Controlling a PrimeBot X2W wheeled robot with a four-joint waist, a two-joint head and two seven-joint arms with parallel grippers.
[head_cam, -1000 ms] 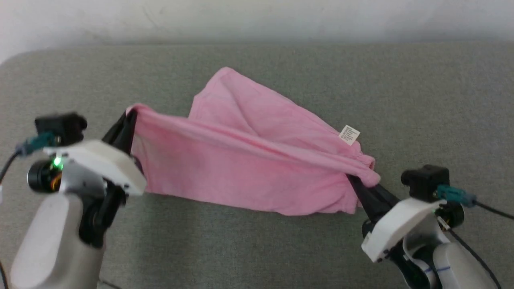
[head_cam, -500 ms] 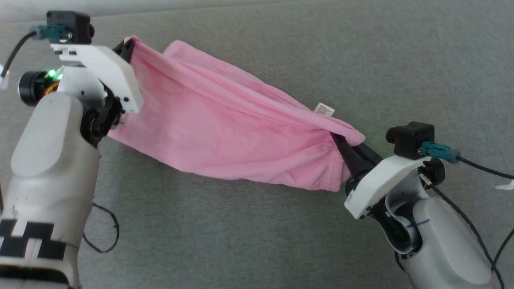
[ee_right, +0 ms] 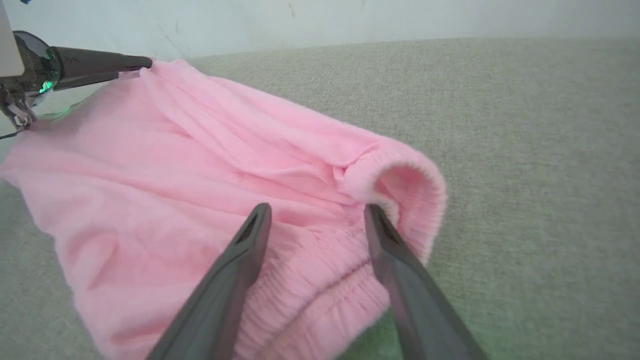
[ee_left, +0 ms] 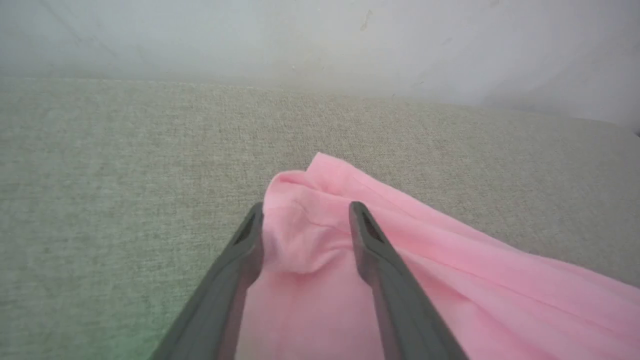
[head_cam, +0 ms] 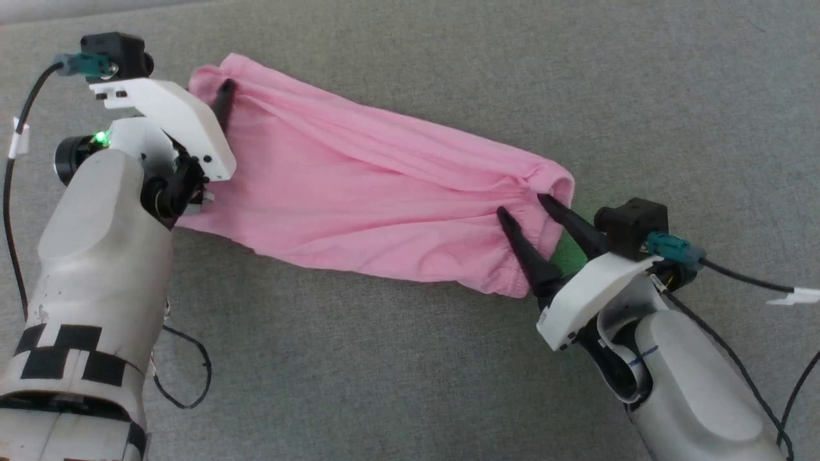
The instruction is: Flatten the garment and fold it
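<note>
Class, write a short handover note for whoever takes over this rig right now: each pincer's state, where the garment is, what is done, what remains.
Garment: spread lengthwise on the grey cushion, with long creases along its upper half.
Left pincer: open, one corner lying loose between its fingers.
Right pincer: open, at the gathered waistband end.
Done: laid out, roughly flat.
Left to do: smooth the creases, then fold further; one lengthwise fold made so far.

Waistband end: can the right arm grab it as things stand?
Probably yes. The right gripper is open, its fingers right over the gathered waistband end of the garment, with nothing in between.
</note>
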